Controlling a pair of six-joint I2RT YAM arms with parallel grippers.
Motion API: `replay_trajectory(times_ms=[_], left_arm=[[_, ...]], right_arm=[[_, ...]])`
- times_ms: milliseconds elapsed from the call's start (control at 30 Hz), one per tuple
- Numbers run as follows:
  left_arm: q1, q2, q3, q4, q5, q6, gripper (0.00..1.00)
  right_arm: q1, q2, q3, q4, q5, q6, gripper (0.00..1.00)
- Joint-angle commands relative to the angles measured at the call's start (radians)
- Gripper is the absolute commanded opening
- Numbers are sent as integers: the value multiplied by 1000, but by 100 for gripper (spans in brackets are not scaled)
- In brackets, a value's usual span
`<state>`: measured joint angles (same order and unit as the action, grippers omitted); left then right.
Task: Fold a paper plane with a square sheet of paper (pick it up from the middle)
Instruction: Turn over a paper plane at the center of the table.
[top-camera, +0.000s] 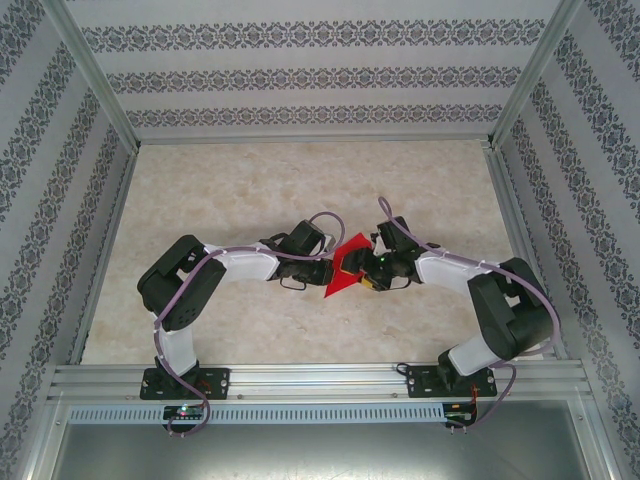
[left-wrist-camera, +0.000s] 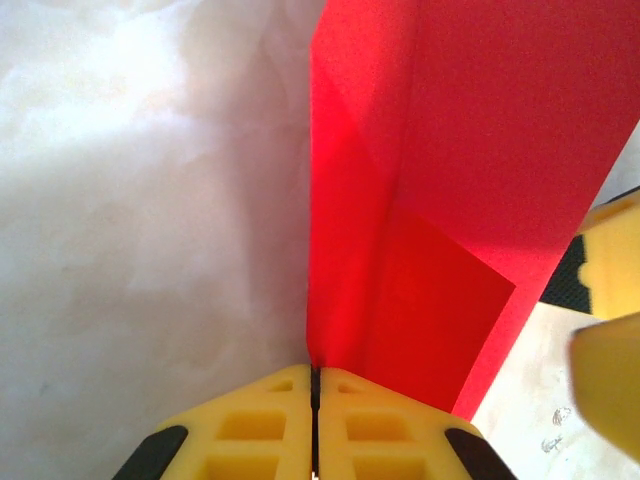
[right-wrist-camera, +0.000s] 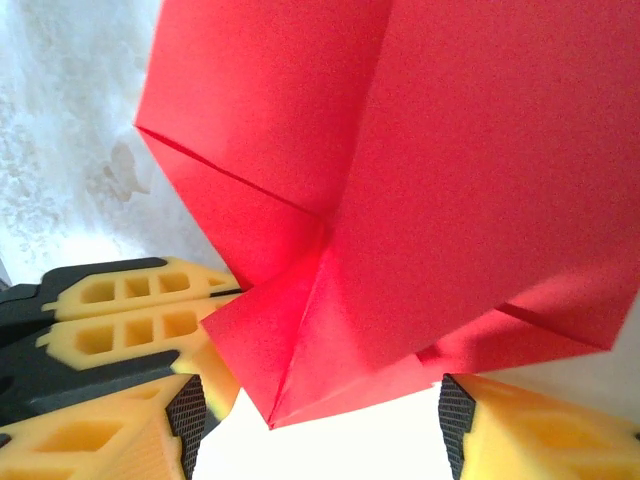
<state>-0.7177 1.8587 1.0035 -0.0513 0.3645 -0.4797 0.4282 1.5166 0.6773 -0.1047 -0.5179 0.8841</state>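
Left hand, bottom of frame, pinched shut on half-folded paper plane; right hand gaping, gripping nothing. We judge mid-crease; next needs right grip on free flap.

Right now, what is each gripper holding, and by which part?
Left gripper pinches the partly folded red paper by a creased edge; right gripper open, holding nothing.

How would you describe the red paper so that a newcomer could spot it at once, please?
Look at the middle of the pale marbled table, where the left arm and right arm meet. The folded red paper is held between them, pinched by the left arm's yellow fingers. It is the only bright red, creased, pointed thing there.
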Motion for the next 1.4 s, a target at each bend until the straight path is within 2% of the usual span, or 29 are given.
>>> replay_trajectory(times_ms=[0,100,267,900,1100,1200,1367], left_arm=[[11,-18,-19,14,21,-3,10],[12,-18,-17,11,25,-2,10],[12,-23,-20,12,24,-6,10],[12,-65,-27,12,34,-15,10],[12,-83,-25,8,38,-16,10],[13,-89,-26,12,44,-18,10],[12,-96,-32,20,58,-25,10]], right_arm=[[1,-11,-23,-13,24,-10,65],[5,19,-28,67,-22,31,65],[23,60,-4,73,-33,38,65],[29,53,-44,309,-140,204,61],[32,53,-25,240,-120,164,59],[34,24,3,108,-64,89,58],[24,15,6,91,-56,76,56]])
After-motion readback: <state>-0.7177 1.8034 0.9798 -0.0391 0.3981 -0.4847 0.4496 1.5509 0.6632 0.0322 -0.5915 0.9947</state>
